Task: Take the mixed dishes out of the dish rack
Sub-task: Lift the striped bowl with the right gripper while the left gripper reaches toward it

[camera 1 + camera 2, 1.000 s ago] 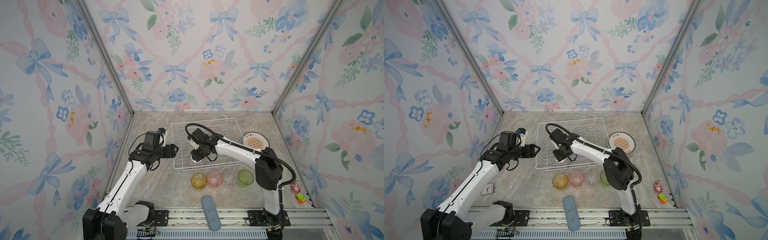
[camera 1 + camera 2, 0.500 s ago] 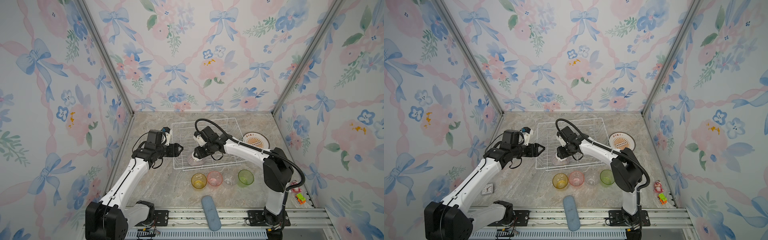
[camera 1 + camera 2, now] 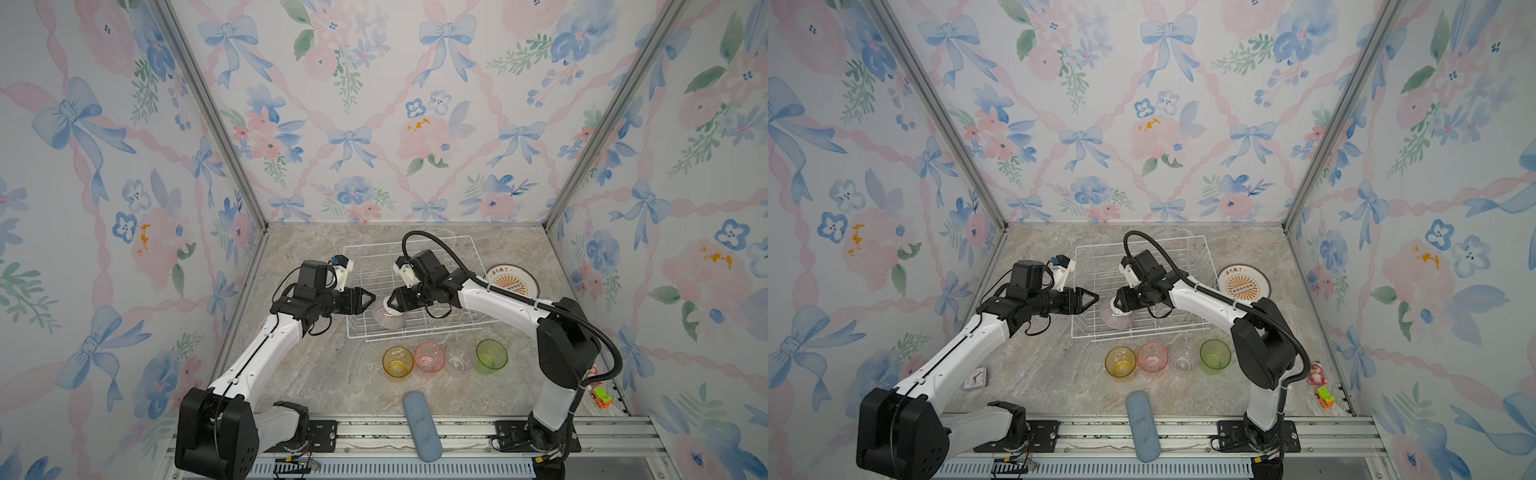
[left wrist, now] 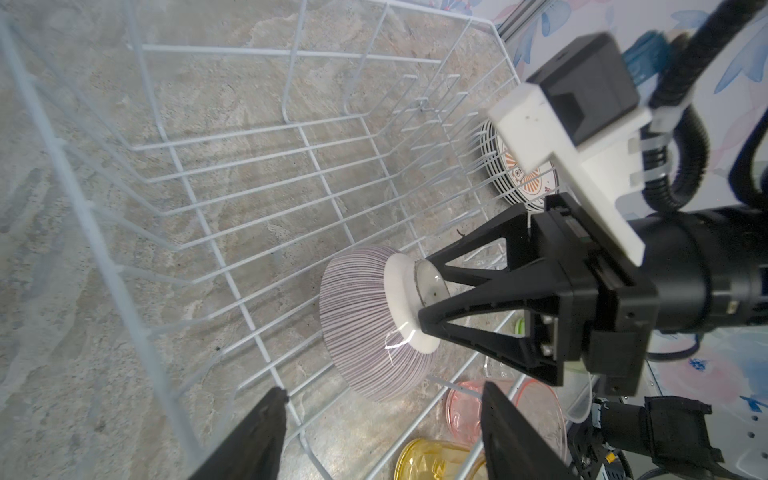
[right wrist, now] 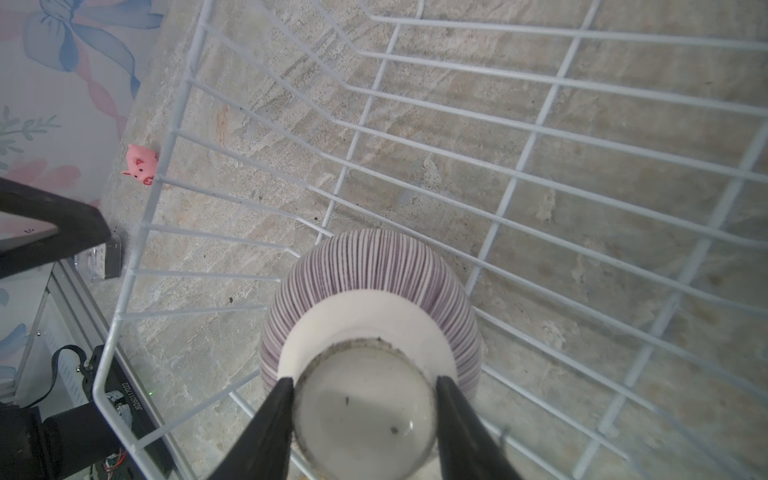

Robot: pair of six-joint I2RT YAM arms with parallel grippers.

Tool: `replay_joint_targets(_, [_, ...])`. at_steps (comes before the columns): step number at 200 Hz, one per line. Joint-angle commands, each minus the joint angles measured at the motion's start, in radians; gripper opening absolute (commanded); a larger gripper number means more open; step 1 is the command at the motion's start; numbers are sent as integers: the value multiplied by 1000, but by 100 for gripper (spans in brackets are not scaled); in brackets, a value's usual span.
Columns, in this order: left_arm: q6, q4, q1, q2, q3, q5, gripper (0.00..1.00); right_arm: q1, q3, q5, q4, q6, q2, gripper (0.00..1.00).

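My right gripper is clamped across the white foot ring of the pinkish-purple striped bowl. That is the one narrow hold, I judge, so the bowl hangs off its fingertips inside the white wire dish rack. Its foot-to-mouth axis follows the fingers, mouth facing away and down, and my left gripper hovers empty, jaws apart, just beyond.

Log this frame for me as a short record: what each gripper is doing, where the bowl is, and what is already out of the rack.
right gripper: shut on the white foot of the bowl
left gripper: open, facing the bowl, holding nothing
bowl: tilted on its side, inside the dish rack
unloaded: yellow tumbler, pink tumbler, clear tumbler, green tumbler in a row before the rack; plates stacked beside it
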Motion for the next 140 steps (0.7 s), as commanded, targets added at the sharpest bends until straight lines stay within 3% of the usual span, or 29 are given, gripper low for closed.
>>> replay_joint_targets(1, [-9, 67, -5, 14, -30, 74, 67, -21, -35, -43, 97, 50, -56, 22])
replay_joint_targets(140, [-131, 313, 4, 71, -104, 253, 66, -89, -187, -130, 354, 193, -159, 22])
